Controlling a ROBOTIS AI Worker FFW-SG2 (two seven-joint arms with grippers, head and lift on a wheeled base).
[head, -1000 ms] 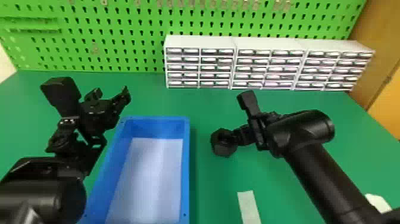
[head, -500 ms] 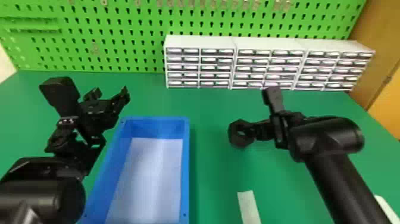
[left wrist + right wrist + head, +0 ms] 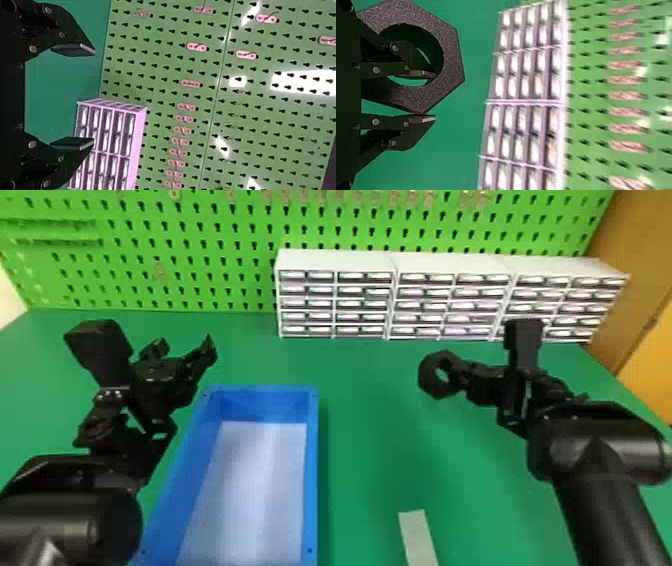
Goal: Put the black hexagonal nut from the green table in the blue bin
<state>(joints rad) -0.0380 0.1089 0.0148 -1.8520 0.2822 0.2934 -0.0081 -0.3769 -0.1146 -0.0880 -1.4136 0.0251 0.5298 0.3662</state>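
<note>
Blue bin [image 3: 312, 470]: uncovered top offers entry from above.
Green table [image 3: 370, 430]: open lane borders blue bin's right side.
Left gripper [image 3: 185, 342]: obstructs blue bin's far left corner.
White drawers [image 3: 330, 304]: wall off space behind and right of blue bin.

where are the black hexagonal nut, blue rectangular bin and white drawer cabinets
Nut [image 3: 454, 59]: right wrist view, flat face.
Bin [image 3: 311, 470]: head view, right side wall.
Cabinets [image 3: 450, 262]: head view, middle one's top.
</note>
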